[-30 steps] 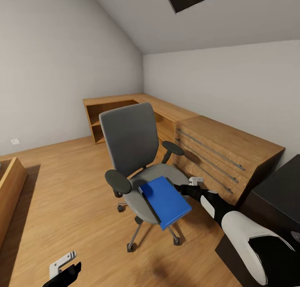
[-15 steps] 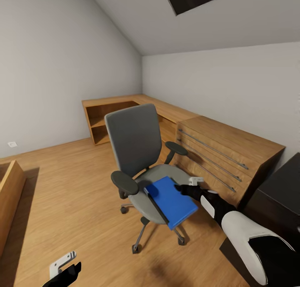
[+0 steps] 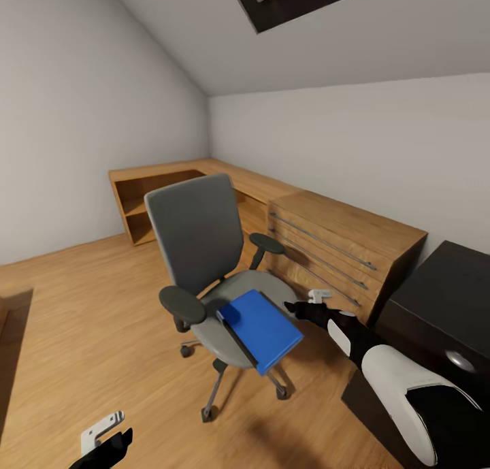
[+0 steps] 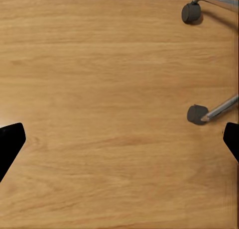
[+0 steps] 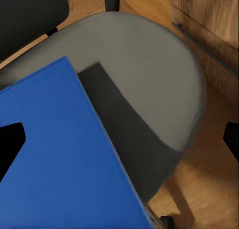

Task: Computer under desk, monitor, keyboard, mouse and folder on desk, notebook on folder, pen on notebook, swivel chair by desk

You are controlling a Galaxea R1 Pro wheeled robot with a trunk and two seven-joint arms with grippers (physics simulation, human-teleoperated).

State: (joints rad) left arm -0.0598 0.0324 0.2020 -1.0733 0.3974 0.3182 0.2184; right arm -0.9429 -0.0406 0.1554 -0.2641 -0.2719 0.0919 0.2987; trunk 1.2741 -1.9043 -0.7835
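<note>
The swivel chair (image 3: 197, 234), with a grey seat and a tall grey back, stands in the middle of the wooden floor. A bright blue folder (image 3: 262, 327) with a black spine edge lies on its seat and overhangs the front. My right gripper (image 3: 303, 308) hovers just right of the folder, open. In the right wrist view the folder (image 5: 59, 159) and the grey seat (image 5: 149, 84) lie between the fingertips (image 5: 11, 142) of the right gripper (image 5: 119, 142). My left gripper (image 3: 102, 443) hangs low over the floor, open. The black desk (image 3: 442, 292) shows at the right.
A light wooden chest of drawers (image 3: 340, 248) and a low wooden shelf unit (image 3: 156, 190) run along the far wall behind the chair. The left wrist view looks down at bare wooden floor and two chair casters (image 4: 197, 113). Open floor lies left of the chair.
The camera has turned to the right, so the chair and the wall furniture sit further left in the picture and more of the black desk shows. Both arms keep their poses.
</note>
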